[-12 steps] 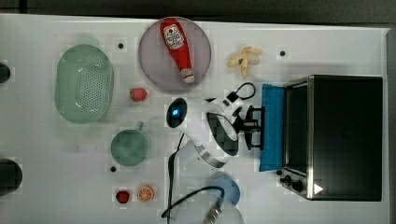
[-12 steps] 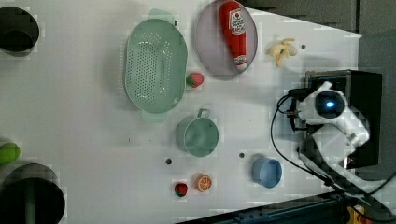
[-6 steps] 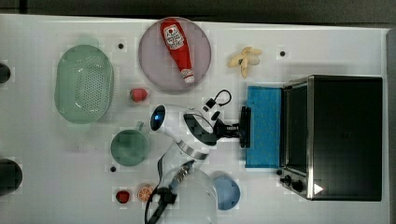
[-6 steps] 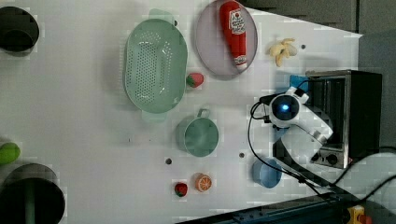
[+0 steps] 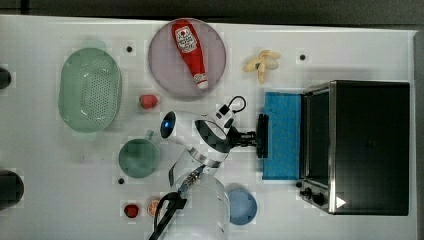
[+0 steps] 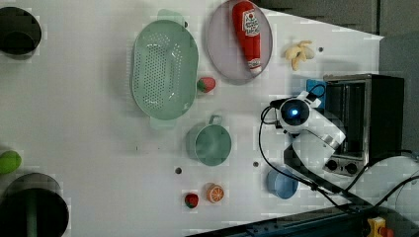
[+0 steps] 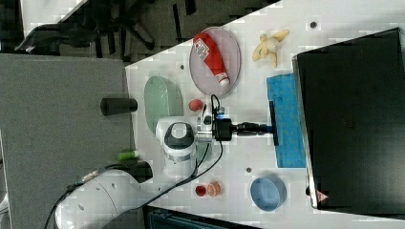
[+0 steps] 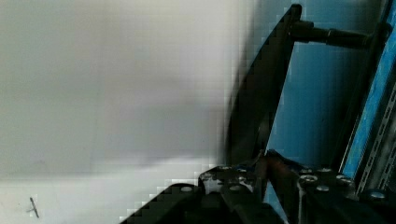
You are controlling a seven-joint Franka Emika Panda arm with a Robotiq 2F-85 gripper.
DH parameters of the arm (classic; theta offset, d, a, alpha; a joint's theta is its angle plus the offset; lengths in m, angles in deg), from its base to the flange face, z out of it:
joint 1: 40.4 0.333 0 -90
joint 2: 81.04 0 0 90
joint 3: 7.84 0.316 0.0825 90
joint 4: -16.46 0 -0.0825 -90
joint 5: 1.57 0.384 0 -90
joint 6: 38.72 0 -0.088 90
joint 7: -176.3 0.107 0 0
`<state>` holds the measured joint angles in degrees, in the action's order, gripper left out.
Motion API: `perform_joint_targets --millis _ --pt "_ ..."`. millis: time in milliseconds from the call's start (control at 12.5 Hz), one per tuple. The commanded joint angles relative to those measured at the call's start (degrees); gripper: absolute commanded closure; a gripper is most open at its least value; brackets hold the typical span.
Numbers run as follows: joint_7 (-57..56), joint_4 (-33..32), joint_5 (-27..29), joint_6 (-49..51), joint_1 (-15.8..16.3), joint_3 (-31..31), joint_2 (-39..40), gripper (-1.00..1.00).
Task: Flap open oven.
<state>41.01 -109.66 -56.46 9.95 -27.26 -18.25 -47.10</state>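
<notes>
Fingers (image 5: 256, 136) clamped on black bar handle (image 5: 261, 136) of oven (image 5: 367, 147) door (image 5: 282, 135). Door lay folded down, near flat, blue panel facing up; oven sat at top view's right on worktop (image 5: 320, 45).

Risks, as judged: pulling past hinge stop would drag whole oven; bar could slip from narrow grip, door snapping back.

Room: blue bowl (image 5: 242, 206) near door's corner, banana (image 5: 262, 64) beyond opposite edge, green cup (image 5: 139, 157) behind arm. Retreat lane toward top view's left looked free.
</notes>
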Motion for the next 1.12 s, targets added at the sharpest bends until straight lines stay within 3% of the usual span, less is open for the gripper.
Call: perform_joint_targets --millis 80,480,640,800,1120 --pt "3.67 1.95 5.12 -6.55 -0.66 -0.45 -4.53 0.65" --pt "3.66 2.45 38.49 -1.42 -1.23 -0.81 -20.80 0.65" --pt "3.66 4.08 47.62 6.92 -1.39 -1.38 -28.73 0.65" --pt "3.66 7.26 50.52 16.09 -1.59 -1.84 -35.26 0.65" --pt "4.09 14.29 50.45 26.96 -1.92 -3.20 -42.78 0.65"
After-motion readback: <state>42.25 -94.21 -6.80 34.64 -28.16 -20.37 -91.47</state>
